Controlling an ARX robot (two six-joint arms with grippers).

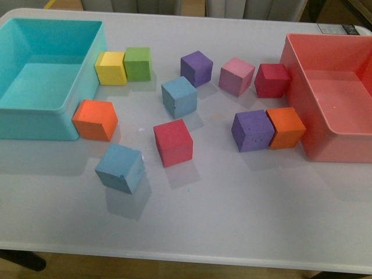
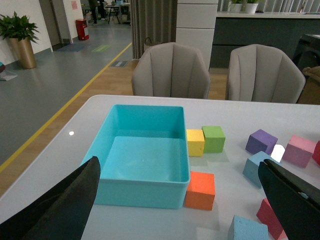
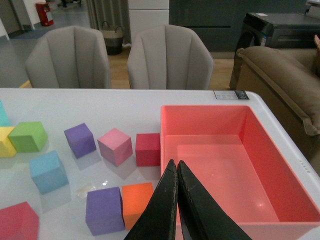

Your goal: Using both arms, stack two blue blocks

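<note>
With your left fingers [image 2: 60, 207] spread wide and right fingers [image 3: 167, 210] pressed shut, one light sky-blue foam cube [image 1: 120, 168] lies at 7 o'clock on the white desk [image 1: 250, 221], likely nearer your left arm, the other blue cube [image 1: 179, 96] near centre, toward 11.

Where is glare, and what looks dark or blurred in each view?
Front view: soft light, blurred shadows beside the blocks, no strong glare on the table. Left wrist view: a bright spot beside the turquoise bin, a second spot by a blue block; the open left claw is dark and soft. Right wrist view: the shut right claw is featureless black.
</note>
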